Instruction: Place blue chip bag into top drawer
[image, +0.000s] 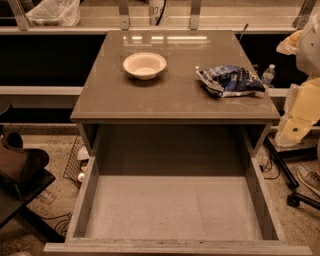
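Observation:
The blue chip bag (231, 81) lies crumpled on the right side of the cabinet top (170, 95), near the right edge. The top drawer (172, 207) is pulled out wide towards me below the top, and its flat pale bottom is bare. Pale segments of my arm (301, 107) show at the right edge of the view, beside and to the right of the bag. The gripper itself also shows there.
A white bowl (144, 65) stands on the cabinet top, left of the bag. A small water bottle (268, 75) stands behind the right edge. A dark chair (20, 170) is at the left, and chair legs with a shoe (306, 180) are at the right.

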